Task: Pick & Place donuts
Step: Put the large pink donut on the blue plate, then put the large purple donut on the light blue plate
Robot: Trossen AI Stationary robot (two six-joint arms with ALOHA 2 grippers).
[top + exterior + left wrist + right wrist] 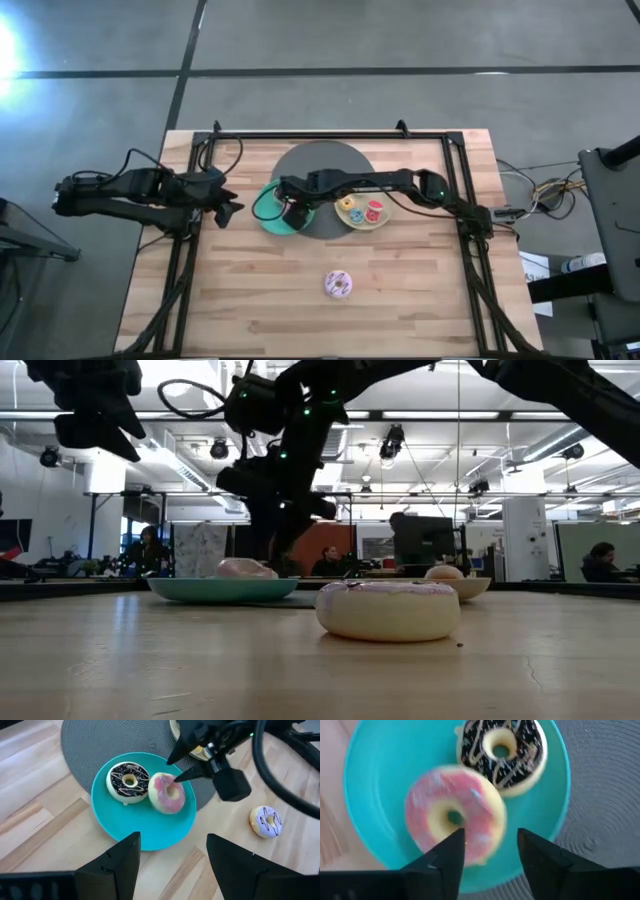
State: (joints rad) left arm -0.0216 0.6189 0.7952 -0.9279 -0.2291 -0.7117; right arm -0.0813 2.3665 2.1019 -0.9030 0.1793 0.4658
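Donuts sit in three places. A dark chocolate ring donut with pale drizzle [129, 781] and a pink-iced ring donut [167, 793] lie touching on a round teal plate [125, 827]. A lilac ring donut [338, 285] with dark drizzle lies alone on the bare wood of the pale butcher-block table [240, 300], well apart from the plates and toward the near edge. Tiny toy donuts, a yellow one [355, 213] and a red one [374, 209] among them, rest on a round beige plate [366, 226].

The teal plate overlaps the rim of a round grey woven mat [85, 745], and the beige plate sits just beside it on the mat's other side. The two larger donuts fill the half of the teal plate nearer the mat, leaving the rest of that plate bare.

The right tool [490, 852] hangs directly over the pink-iced donut, its two dark fingers spread with one tip above the donut's hole and the other past its rim; whether they touch the icing cannot be told. The chocolate donut lies just beyond it.

The left tool [172, 852] waits above the table's left side near the black frame rail [190, 240], fingers spread and empty, facing the teal plate.

Open wood surrounds the lilac donut on every side.
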